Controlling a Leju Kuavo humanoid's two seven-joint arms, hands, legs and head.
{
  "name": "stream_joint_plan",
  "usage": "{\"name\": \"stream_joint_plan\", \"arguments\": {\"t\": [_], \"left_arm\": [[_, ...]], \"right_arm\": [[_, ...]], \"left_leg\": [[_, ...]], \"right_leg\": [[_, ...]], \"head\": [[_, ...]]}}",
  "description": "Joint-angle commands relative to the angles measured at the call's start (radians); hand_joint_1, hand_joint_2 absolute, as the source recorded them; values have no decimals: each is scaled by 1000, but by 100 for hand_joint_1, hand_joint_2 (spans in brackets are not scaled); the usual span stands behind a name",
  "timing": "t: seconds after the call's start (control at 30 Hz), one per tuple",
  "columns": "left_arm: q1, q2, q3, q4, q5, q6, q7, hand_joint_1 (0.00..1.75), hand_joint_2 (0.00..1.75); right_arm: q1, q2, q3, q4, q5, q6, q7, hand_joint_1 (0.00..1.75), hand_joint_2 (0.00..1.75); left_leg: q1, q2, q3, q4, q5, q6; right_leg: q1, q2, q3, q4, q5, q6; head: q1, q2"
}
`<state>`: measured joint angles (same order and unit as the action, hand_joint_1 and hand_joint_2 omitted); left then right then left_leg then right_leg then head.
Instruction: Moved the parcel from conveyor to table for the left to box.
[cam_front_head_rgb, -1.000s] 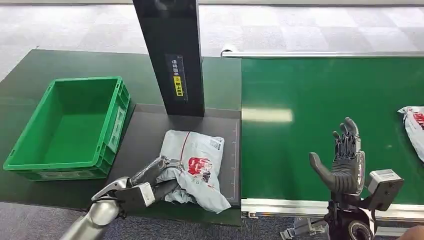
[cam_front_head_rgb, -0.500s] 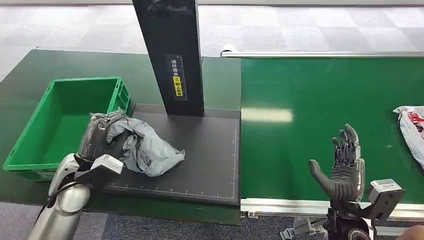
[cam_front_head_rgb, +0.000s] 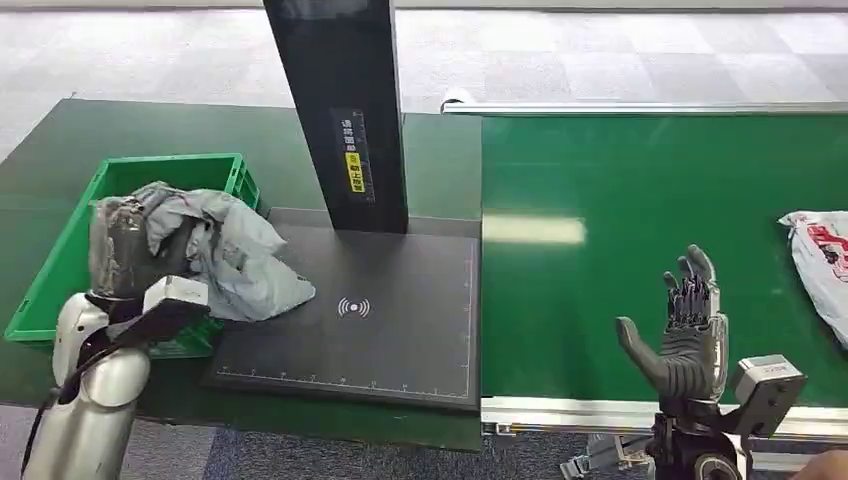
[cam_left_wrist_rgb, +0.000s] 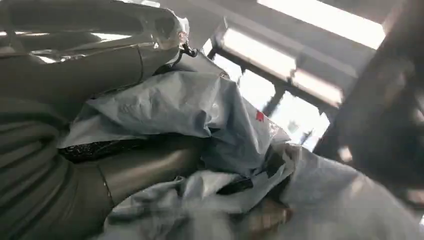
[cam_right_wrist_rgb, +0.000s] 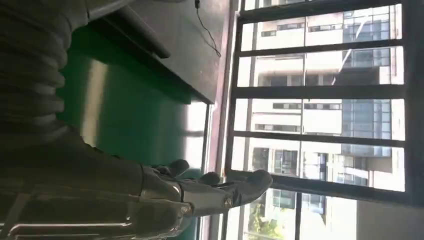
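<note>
My left hand grips a crumpled grey parcel and holds it in the air over the right rim of the green box. The parcel's loose end hangs down toward the black scale plate. Seen from the left wrist, the grey parcel is bunched up against the fingers. My right hand stands open and upright above the near edge of the green conveyor, holding nothing. A second parcel, white with red print, lies on the belt at the far right.
A black post with a yellow label rises behind the scale plate. The dark green table carries the box. A metal rail edges the conveyor's near side. Windows fill the right wrist view.
My left hand has lifted the grey parcel off the scale plate and carried it left, up to the box's right rim. The far parcel has crept left on the belt.
</note>
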<state>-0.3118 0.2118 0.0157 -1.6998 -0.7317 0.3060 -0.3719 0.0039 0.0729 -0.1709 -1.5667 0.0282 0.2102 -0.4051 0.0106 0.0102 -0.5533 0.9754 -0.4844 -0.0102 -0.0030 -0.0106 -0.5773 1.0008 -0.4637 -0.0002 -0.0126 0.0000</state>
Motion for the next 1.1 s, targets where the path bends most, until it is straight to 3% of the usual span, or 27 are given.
{"name": "stream_joint_plan", "arguments": {"t": [0.03,0.23,0.6,0.7,0.8,1.0,1.1], "left_arm": [[-255,178,234,205,-217,205,52,175,175],[-255,186,304,356,-205,347,28,175,175],[-297,188,301,394,-170,342,20,175,175],[-405,245,301,515,-114,326,45,175,175],[-439,273,294,607,-151,337,44,175,175],[-362,266,291,659,-235,371,64,175,175],[-307,224,290,652,-288,358,93,175,175]], "right_arm": [[-109,-14,61,136,-12,-7,14,0,175],[-131,-14,127,180,-6,-29,27,0,175],[-125,-19,132,177,-6,-35,27,0,175],[-133,-30,146,183,-10,-38,27,0,175],[-141,-34,154,191,-16,-41,27,0,175],[-146,-34,161,196,-24,-46,28,0,175],[-146,-32,157,183,-25,-47,29,0,175]], "left_leg": [[2,1,-1,1,1,-1],[1,7,4,-2,1,-1],[1,1,0,-1,1,-1],[1,1,-1,1,1,-1],[1,0,0,0,1,-1],[0,2,3,-3,2,-1],[0,2,4,-3,2,0]], "right_leg": [[2,2,-1,1,1,-1],[1,8,2,0,2,-1],[1,3,0,1,1,-1],[1,3,-1,2,1,-1],[1,3,-1,2,1,-1],[0,4,2,-1,1,0],[0,5,2,-1,1,0]], "head": [[0,0],[0,0],[0,0],[0,0],[0,0],[0,0],[0,0]]}}
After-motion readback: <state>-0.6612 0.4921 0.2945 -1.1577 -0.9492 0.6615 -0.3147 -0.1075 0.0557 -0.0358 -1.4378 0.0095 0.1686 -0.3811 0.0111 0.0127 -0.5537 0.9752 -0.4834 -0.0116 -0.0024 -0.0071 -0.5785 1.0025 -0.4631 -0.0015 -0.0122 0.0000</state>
